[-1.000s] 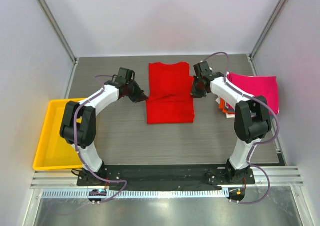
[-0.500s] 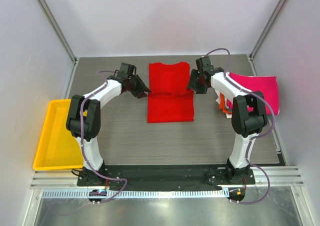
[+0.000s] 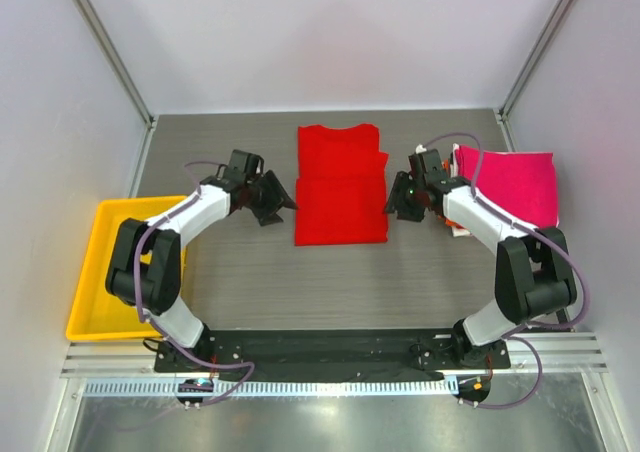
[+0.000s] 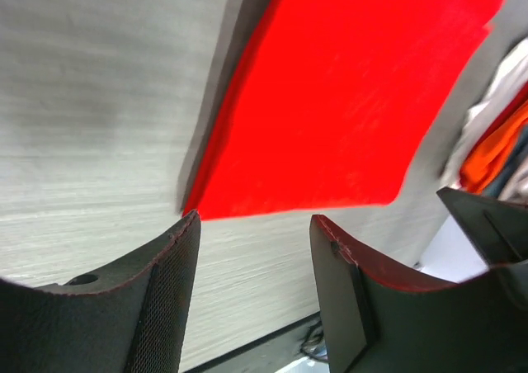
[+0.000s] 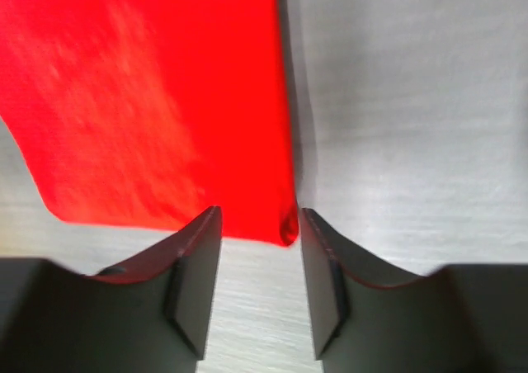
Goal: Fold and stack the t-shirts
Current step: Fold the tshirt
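The left gripper (image 3: 280, 204) and right gripper (image 3: 392, 205), both spread and empty, hang just beside the near corners of the red t-shirt (image 3: 340, 187) lying flat on the bench (image 3: 340, 282) between them, seemingly placed to pinch it for another fold.

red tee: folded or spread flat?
Folded, at least partly: the red t-shirt lies as a narrow rectangle with no sleeves sticking out, and a layer edge crosses its upper part.

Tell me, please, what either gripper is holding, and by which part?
Nothing is held; the left gripper and right gripper stand open, flanking the red t-shirt.
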